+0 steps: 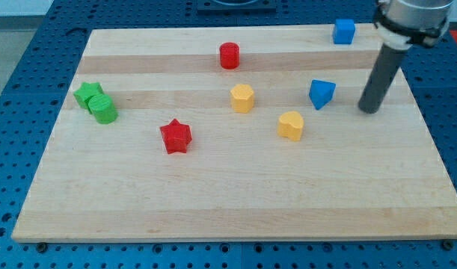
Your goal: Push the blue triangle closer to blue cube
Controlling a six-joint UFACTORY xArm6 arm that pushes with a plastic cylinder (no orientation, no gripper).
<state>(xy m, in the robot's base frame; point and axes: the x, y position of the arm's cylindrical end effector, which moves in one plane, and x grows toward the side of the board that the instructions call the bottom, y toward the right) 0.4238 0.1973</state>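
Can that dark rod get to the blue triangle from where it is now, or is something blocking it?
Probably yes. My tip sits just to the view's right of the blue triangle, apart from it, with only bare board between them. The yellow heart lies lower left, out of the way.

Arm: upper part cut off by the view's top edge at far right; only the collar and rod show.
Green cylinder (103,109): overlaps a second green block (86,93) behind it at far left; that block is a star.
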